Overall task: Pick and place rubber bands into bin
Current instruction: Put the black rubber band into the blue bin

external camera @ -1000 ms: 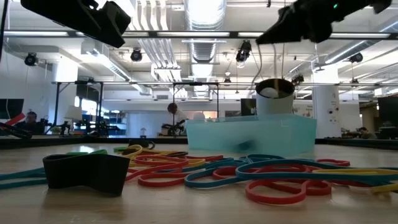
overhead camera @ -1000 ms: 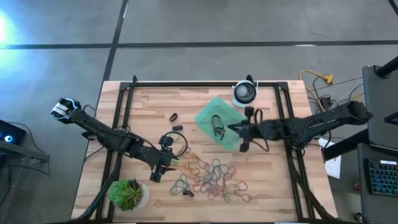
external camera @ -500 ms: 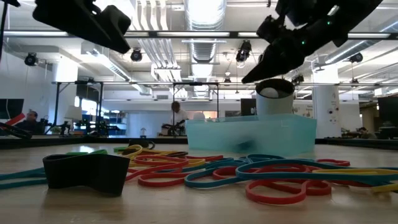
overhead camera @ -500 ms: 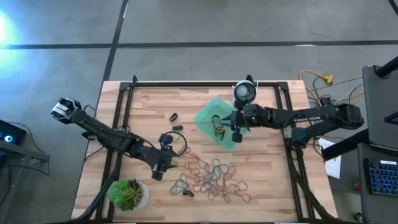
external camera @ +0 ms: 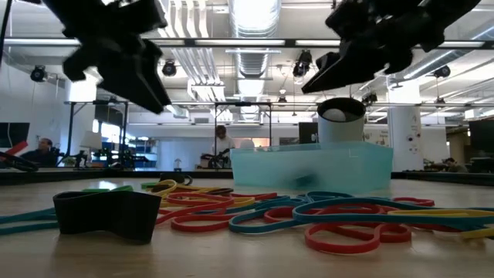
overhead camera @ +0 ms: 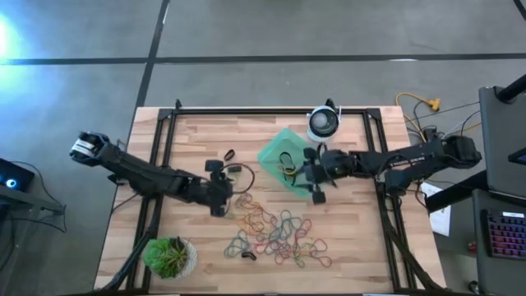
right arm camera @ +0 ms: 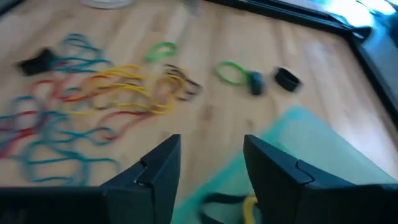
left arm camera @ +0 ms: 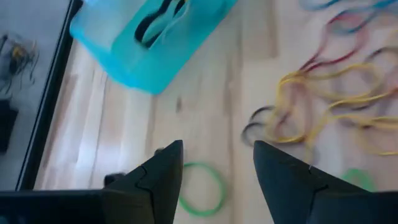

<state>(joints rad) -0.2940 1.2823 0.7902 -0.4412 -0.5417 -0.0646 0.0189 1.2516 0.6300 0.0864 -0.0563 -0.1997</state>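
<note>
The shallow translucent mint-green plastic bin [overhead camera: 285, 159] at the table's one o'clock holds only a few bands. Most thin coloured rubber bands [overhead camera: 275, 230] lie at six o'clock (plenty left). The right gripper [overhead camera: 311, 173] over the bin and the left gripper [overhead camera: 220, 182] both gape empty.

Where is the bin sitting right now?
In the high view the bin sits right of the table's centre, just below the round white-and-black device, with the right end effector over its right edge.
</note>
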